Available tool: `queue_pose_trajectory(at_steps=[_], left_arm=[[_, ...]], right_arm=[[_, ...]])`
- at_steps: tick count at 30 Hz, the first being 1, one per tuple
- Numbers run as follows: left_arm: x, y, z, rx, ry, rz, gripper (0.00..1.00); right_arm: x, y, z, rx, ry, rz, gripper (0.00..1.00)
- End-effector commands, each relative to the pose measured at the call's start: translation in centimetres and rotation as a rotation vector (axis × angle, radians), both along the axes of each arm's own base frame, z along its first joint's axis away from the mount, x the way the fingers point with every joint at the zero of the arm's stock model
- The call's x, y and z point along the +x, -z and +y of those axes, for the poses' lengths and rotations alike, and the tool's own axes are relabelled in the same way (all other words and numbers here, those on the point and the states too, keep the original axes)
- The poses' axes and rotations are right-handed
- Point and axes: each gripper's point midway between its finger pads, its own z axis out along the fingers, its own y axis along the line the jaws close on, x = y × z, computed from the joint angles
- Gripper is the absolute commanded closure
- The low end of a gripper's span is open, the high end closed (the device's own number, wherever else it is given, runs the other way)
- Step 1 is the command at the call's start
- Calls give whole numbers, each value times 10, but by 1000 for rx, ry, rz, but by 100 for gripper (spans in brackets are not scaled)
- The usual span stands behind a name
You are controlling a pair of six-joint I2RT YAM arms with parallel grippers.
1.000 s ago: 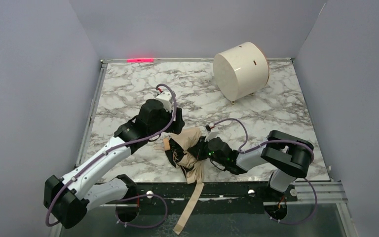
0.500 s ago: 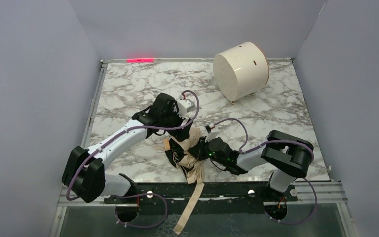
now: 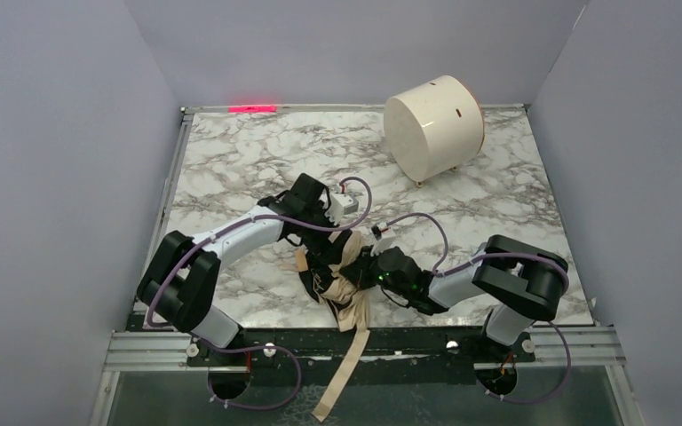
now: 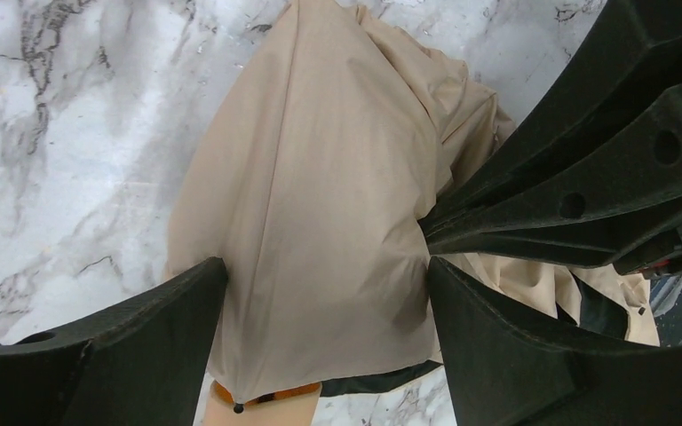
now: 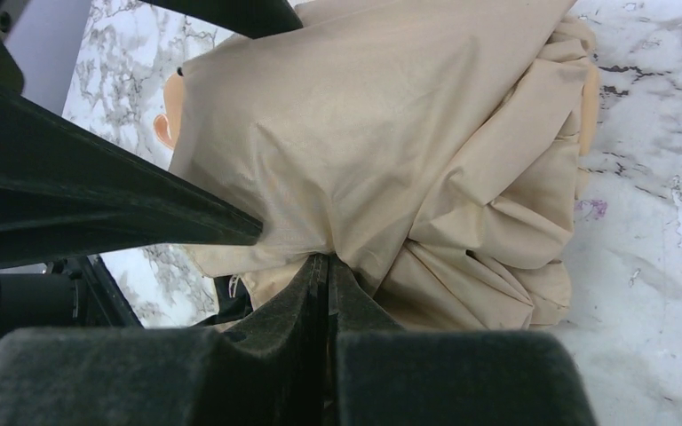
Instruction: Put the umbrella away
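The umbrella (image 3: 336,277) lies crumpled near the table's front edge, beige fabric over black ribs. Its long tan strap (image 3: 344,359) hangs over the front rail. My left gripper (image 3: 327,241) reaches down onto it from the far side. In the left wrist view this gripper (image 4: 326,266) is open and its fingers (image 4: 142,337) straddle a fold of umbrella (image 4: 320,195) fabric. The peach handle (image 4: 262,406) peeks out below. My right gripper (image 5: 329,259) is shut, pinching the umbrella (image 5: 391,133) fabric from the right side (image 3: 361,264).
A white cylindrical drum (image 3: 433,126) lies on its side at the back right of the marble table (image 3: 231,160). A red light strip (image 3: 253,108) glows on the back edge. Grey walls close in left, right and behind.
My left arm has swung right and forward, bringing its gripper down over the umbrella with the jaws a little wider. The right gripper and the umbrella have stayed put.
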Motion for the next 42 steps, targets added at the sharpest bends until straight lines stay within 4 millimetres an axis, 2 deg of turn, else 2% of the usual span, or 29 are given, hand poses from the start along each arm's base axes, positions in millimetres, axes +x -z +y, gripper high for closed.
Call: queue_pose_trajectory(at_steps=[1, 8, 16, 22, 26, 30, 34, 37, 42], left_arm=[[-18, 11, -7, -31, 65, 95, 16], [-32, 27, -16, -17, 124, 183, 14], [-32, 47, -21, 17, 177, 265, 14], [-39, 49, -24, 36, 198, 265, 16], [-52, 59, -26, 113, 228, 240, 32], [-55, 73, -21, 223, 244, 211, 56], [-45, 82, -9, 313, 219, 160, 74], [-33, 81, -4, 350, 195, 101, 82], [3, 70, 10, 436, 134, -78, 95]], right_arm=[[-26, 63, -49, -246, -11, 114, 90], [-17, 61, -54, -167, 87, 159, 90], [4, 57, -67, -107, 163, 172, 90], [18, 47, -59, -73, 134, 150, 90], [21, 38, -54, -38, 115, 132, 90], [18, 31, -53, -17, 94, 121, 90], [13, 21, -58, -2, 95, 116, 87], [9, 13, -67, -3, 108, 112, 82], [3, 2, -90, -40, 164, 120, 70]])
